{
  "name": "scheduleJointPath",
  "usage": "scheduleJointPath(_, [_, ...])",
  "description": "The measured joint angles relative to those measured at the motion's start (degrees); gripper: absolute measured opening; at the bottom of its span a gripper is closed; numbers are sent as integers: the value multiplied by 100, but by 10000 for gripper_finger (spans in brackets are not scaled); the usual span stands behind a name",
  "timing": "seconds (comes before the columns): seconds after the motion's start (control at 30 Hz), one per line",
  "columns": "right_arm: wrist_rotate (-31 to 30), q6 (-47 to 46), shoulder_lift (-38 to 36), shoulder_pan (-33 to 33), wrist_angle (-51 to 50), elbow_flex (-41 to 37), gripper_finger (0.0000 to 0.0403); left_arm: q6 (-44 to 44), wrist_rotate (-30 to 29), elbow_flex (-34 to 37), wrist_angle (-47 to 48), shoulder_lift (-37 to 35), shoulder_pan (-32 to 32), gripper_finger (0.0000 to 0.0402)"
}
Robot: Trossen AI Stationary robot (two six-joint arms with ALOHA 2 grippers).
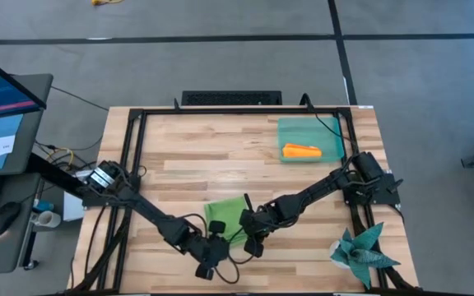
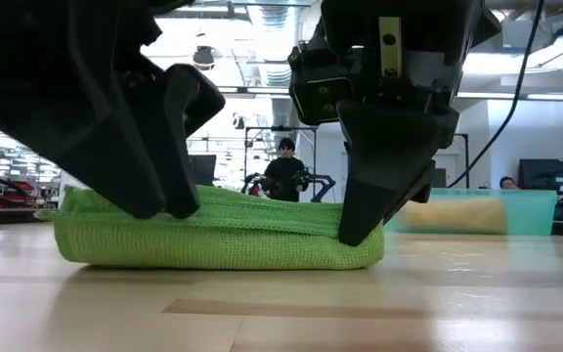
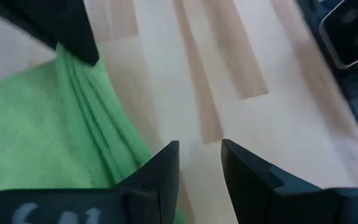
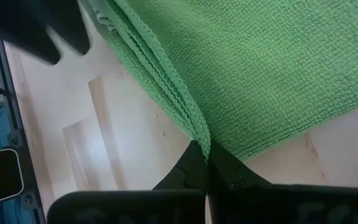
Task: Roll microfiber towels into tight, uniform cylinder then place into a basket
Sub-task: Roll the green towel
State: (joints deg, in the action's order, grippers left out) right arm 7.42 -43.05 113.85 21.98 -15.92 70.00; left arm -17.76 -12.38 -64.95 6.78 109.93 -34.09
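Right gripper (image 4: pixel 205 163) jaws pinching green towel (image 4: pixel 260 68) edge, left gripper (image 3: pixel 199 163) jaws slightly apart, empty.

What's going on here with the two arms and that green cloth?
Both arms are working on the folded lime green towel near the table's front edge. The right gripper is shut on the towel's layered edge, while the left gripper sits at the other side with its fingers apart, holding nothing. The orange towel is already rolled and lying in the teal basket at the far right.
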Motion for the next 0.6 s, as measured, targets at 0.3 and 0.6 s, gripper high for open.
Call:
scheduleJointPath(0.3, [1,92,1,1,4,0,10,-50,-218,0,436,0,207,111])
scheduleJointPath(0.6, [3,99,1,4,-12,0,16,-509,-545,1,1152,-2,359,111])
